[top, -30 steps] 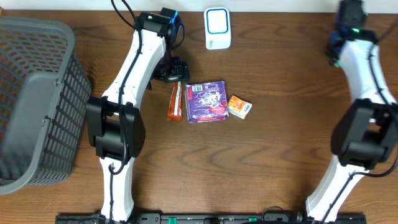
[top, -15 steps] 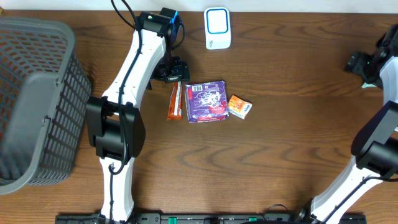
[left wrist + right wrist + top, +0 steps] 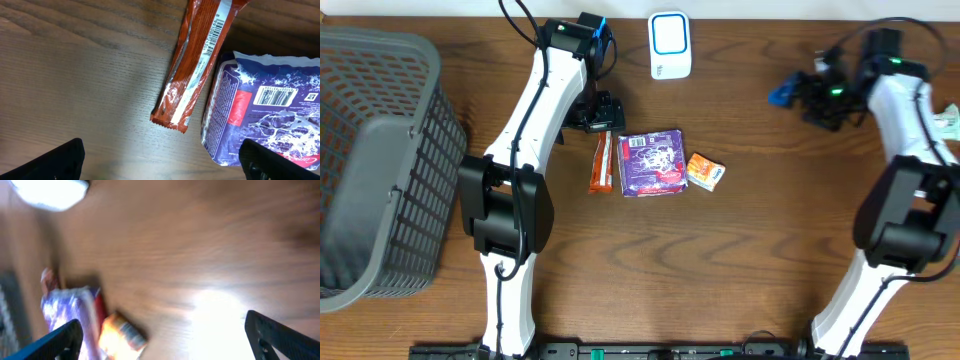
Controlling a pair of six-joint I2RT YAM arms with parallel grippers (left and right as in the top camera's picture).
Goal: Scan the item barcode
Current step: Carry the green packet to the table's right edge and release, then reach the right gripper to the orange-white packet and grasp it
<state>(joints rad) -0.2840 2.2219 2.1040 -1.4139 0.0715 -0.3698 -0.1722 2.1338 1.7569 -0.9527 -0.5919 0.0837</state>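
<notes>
Three items lie mid-table: a red-orange snack bar (image 3: 601, 163), a purple packet (image 3: 653, 163) with its barcode facing up, and a small orange packet (image 3: 705, 171). A white scanner (image 3: 670, 45) stands at the back. My left gripper (image 3: 598, 112) hovers open just behind the bar; its wrist view shows the bar (image 3: 200, 60) and the purple packet (image 3: 265, 115) ahead of the empty left gripper (image 3: 162, 167). My right gripper (image 3: 798, 92) is open and empty, right of the scanner. Its blurred view shows the orange packet (image 3: 122, 335) and purple packet (image 3: 70, 310) near the right gripper (image 3: 165, 340).
A grey mesh basket (image 3: 370, 170) fills the left side of the table. A small pale item (image 3: 950, 118) lies at the far right edge. Bare wood stretches in front of the three items.
My right arm has swung from the back right corner out past the edge and back in toward the table's middle, and its gripper now stands open. The left arm and items are unmoved.
</notes>
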